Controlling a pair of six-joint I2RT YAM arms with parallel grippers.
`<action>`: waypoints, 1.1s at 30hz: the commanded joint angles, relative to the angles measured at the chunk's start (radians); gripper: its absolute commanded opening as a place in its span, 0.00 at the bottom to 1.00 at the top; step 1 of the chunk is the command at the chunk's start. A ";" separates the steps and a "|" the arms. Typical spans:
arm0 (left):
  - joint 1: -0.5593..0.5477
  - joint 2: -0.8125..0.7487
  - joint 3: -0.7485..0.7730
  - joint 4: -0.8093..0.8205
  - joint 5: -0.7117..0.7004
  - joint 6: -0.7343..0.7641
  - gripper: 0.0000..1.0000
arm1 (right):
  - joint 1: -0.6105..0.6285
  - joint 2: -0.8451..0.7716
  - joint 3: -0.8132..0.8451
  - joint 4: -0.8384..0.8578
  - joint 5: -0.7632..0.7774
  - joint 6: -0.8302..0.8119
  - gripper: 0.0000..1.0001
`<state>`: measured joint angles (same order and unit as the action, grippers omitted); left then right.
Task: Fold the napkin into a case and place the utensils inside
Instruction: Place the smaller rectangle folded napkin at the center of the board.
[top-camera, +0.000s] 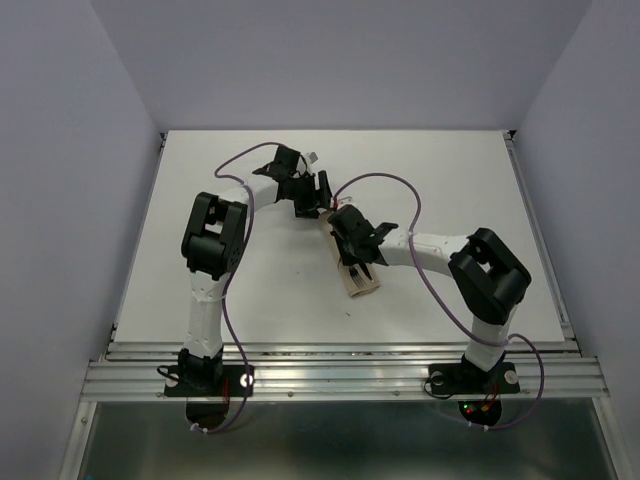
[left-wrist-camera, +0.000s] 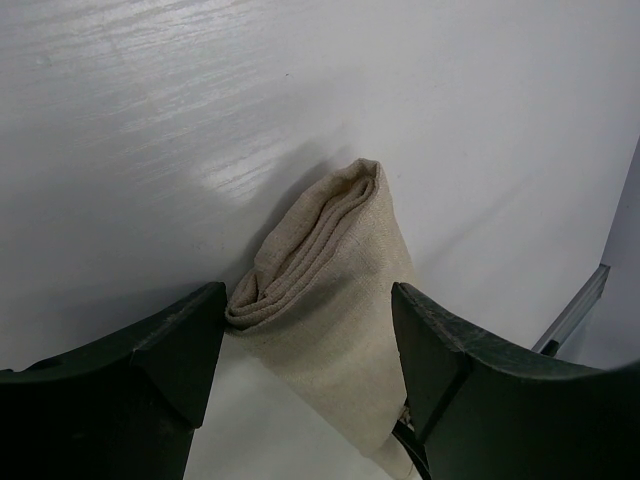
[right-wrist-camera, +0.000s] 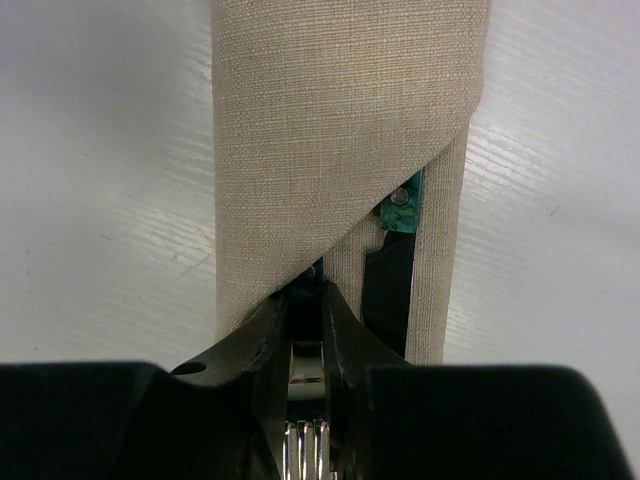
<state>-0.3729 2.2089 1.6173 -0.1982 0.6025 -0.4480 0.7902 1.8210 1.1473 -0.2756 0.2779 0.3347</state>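
One folded beige woven case (right-wrist-camera: 330, 130) on white tabletop (left-wrist-camera: 150, 120).
Left claw (left-wrist-camera: 308, 300) spread astride its layered end; right claw (right-wrist-camera: 307, 302) pinches one slim silvery utensil (right-wrist-camera: 305, 450).

Left arm climbs from its base, bends at the elbow and reaches forward and inward, the left gripper (top-camera: 318, 203) tipped down with jaws spread wide. Right arm folds at its elbow and stretches leftward, the right gripper (top-camera: 357, 250) low, fingers (right-wrist-camera: 345, 340) pinched narrowly together. The two grippers sit near each other.
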 joint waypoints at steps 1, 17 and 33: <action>-0.004 -0.026 0.018 -0.044 0.005 0.031 0.78 | -0.008 0.023 0.057 0.041 0.027 -0.037 0.08; -0.004 -0.015 0.033 -0.050 0.003 0.029 0.78 | -0.008 -0.068 -0.021 0.044 -0.016 0.018 0.28; -0.004 -0.025 0.021 -0.049 0.005 0.031 0.78 | -0.008 -0.040 -0.038 0.069 -0.043 0.023 0.19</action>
<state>-0.3729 2.2089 1.6234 -0.2157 0.6018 -0.4412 0.7864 1.7798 1.1107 -0.2615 0.2451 0.3546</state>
